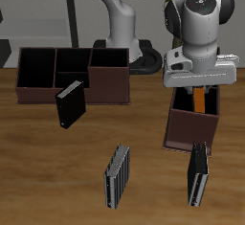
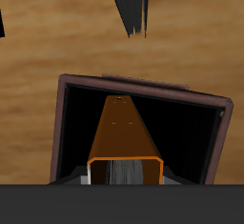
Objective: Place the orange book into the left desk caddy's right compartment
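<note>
So the gripper [image 1: 198,93] sits right above the left desk caddy [image 1: 190,128], and it's clamped on the orange book [image 1: 199,101], which hangs upright between the fingers. In the exterior view only a sliver of orange shows under the gripper, poking down into the caddy's open top. The wrist view makes it clearer: the orange book [image 2: 125,132] runs down into a dark compartment of the left desk caddy [image 2: 63,123], with the brown walls framing it on both sides (can't tell from this which compartment it is, honestly).

Other stuff on the table: a black book [image 1: 70,105] standing near the other brown caddy [image 1: 75,74] farther back, and two grey striped books, one [image 1: 117,175] mid-table and one [image 1: 198,173] just in front of the left desk caddy.
</note>
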Tool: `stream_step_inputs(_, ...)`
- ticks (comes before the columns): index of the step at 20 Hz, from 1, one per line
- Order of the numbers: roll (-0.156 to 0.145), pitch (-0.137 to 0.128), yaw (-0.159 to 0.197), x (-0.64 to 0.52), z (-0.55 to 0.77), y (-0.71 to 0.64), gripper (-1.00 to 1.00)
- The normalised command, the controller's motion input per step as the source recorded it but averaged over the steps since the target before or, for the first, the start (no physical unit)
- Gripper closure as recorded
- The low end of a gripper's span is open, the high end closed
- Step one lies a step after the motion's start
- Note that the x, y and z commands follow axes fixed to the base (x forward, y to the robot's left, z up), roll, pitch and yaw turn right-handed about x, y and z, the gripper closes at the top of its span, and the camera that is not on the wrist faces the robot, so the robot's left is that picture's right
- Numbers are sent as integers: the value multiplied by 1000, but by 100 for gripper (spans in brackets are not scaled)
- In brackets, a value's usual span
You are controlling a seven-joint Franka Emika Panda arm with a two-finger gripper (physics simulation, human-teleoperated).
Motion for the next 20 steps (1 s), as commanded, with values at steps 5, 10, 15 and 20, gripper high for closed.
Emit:
stream_step_inputs(5,5,32,-23,119,-233,-12,100)
stream_step_inputs(10,27,34,-5,119,-173,30,-100)
stream_step_inputs(15,1,12,8,-23,-5,-5,-100)
stream_step_inputs(20,7,-18,3,-87,138,17,-100)
